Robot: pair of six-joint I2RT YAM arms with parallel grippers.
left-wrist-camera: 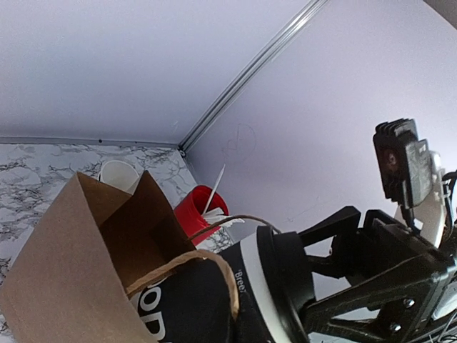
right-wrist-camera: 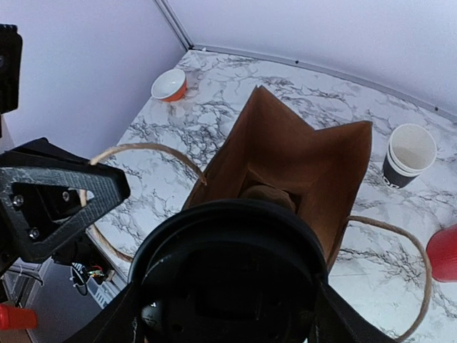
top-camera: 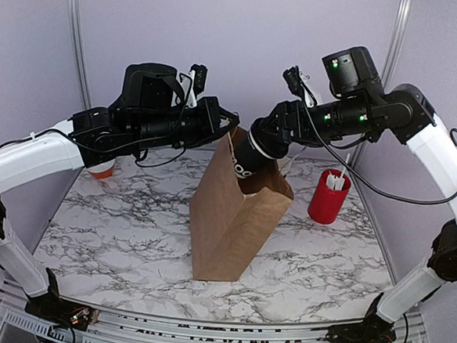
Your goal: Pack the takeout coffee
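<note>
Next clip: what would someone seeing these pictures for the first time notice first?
A tall brown paper bag stands open mid-table, and the right hand holds a black lidded coffee cup tilted in its mouth. The left hand, shut, holds the bag at its top from the other side. A red cup of white sticks stands to the bag's right.

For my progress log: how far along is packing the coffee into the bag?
Done: the paper bag stands open and the coffee cup is lidded. In hand: the right gripper holds it tilted at the bag's mouth, while the shut left gripper seems to pinch a bag handle. Left: lower and release it.
</note>
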